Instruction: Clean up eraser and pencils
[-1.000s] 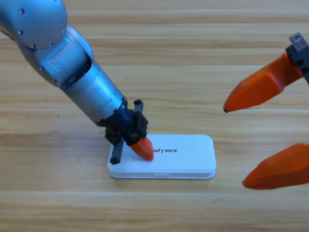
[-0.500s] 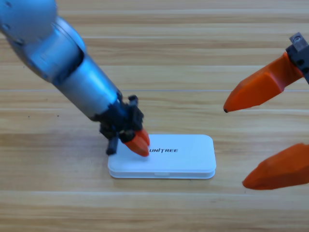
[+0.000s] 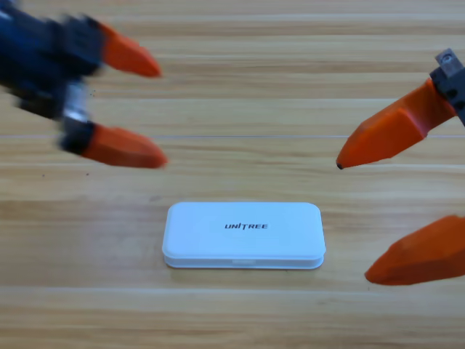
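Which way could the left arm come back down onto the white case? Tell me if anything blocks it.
Probably nothing blocks it: the left gripper hangs open up and left of the shut white case, with only bare table between. The right gripper waits open at the right edge.

**Bench and what lay on it**

You had a wooden bench [image 3: 240,87] with pale planks running left to right. One thing lay flat on it: a white case [image 3: 243,235], shut, its long side along the grain, lettered UNITREE on the lid, just below the middle.
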Motion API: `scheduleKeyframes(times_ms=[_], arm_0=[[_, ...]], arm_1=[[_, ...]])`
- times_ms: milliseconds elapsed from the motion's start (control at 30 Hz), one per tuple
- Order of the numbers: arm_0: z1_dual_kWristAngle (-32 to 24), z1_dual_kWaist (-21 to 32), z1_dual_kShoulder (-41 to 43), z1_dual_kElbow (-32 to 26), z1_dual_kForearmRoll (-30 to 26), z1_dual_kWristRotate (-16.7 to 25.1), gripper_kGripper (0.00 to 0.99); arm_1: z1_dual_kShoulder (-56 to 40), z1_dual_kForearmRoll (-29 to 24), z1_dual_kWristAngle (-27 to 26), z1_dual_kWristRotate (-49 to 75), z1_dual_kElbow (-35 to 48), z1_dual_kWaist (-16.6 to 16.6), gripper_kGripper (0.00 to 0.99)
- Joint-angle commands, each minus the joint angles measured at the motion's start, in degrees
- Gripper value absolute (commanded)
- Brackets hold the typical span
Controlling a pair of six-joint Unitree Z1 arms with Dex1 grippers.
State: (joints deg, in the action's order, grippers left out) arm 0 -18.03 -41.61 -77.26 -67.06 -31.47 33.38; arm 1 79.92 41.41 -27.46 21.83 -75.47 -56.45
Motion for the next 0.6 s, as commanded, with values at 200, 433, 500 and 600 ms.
scheduleKeyframes(times_ms=[200,433,500,600], arm_0=[[0.1,-20.7,7.0,-6.5,-8.9,-6.0,0.990],[0.3,-22.9,6.0,-3.0,-7.4,-6.0,0.990],[1.2,-22.9,6.0,-1.8,-6.5,-6.0,0.990],[1.7,-22.9,6.0,-1.2,-6.2,-6.0,0.990]], arm_1=[[1.7,-0.6,-1.0,0.1,1.5,1.3,0.917],[1.7,-0.6,-1.0,0.1,1.5,1.3,0.917],[1.7,-0.7,-1.0,0.1,1.5,1.3,0.917],[1.7,-0.6,-1.0,0.1,1.5,1.3,0.917]])
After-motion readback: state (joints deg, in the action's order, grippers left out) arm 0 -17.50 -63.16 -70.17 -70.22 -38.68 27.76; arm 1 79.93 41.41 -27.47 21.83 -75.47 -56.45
